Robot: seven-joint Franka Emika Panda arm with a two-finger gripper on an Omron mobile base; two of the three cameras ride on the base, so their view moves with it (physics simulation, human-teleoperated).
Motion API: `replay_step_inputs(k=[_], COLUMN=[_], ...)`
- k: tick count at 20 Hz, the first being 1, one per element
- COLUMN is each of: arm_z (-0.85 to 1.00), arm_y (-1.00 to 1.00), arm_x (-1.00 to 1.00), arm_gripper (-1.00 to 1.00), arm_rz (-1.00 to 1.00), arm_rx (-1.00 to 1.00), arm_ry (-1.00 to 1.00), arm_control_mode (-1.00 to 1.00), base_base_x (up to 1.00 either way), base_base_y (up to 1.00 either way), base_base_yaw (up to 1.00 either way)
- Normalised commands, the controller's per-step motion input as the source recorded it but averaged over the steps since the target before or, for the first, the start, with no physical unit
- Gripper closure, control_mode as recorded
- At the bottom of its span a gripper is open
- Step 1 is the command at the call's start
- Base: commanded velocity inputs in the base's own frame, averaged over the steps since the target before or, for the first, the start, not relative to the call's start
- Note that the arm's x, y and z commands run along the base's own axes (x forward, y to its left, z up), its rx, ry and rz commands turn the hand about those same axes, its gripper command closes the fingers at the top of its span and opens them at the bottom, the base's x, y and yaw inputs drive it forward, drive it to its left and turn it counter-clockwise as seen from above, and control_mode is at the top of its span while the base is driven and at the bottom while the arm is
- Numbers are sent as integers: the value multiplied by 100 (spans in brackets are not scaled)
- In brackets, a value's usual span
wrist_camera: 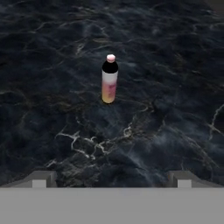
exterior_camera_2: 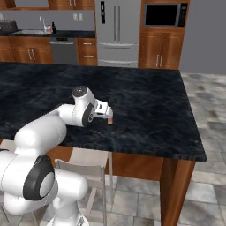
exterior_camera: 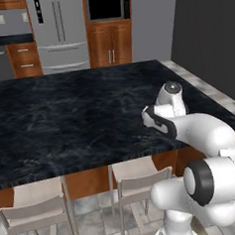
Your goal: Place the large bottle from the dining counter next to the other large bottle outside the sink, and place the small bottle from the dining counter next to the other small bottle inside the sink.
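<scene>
The dark marble table [exterior_camera_2: 145,101] carries one bottle [wrist_camera: 109,78] that the pictures show: it stands upright on the stone, dark-topped with a pale cap and a pink-to-yellow label. In the right base view the bottle [exterior_camera_2: 110,119] peeks out just past the hand [exterior_camera_2: 106,112]. Whether it is the large or the small one I cannot tell, with nothing beside it to compare. The far kitchen counter with the sink [exterior_camera_2: 27,32] lies well apart, across the room, with small dark shapes near the tap that may be the other bottles; they are too small to be sure.

The hand [wrist_camera: 111,179] hovers above the table, released, fingers spread wide, with the bottle ahead of it and not touched.

As I judge it, one bottle is already delivered: this bottle waits to be grasped, then carried to the sink area, and no other bottle remains on the table.
</scene>
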Motion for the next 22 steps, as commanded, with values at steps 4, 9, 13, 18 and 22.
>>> replay_step_inputs(k=[4,9,13,18,22], arm_z=[0,-2,-5,-1,-1], arm_y=[-6,0,0,0,0], arm_x=[1,9,22,45,55], arm_gripper=[-100,-100,-100,-100,-100], arm_rz=[0,0,0,0,0], arm_rx=[0,0,0,0,0], arm_ry=[-6,-6,-3,0,0], arm_control_mode=[-100,-100,-100,-100,-100], base_base_x=[0,0,0,0,0], base_base_y=[0,0,0,0,0], base_base_yaw=[0,0,0,0,0])
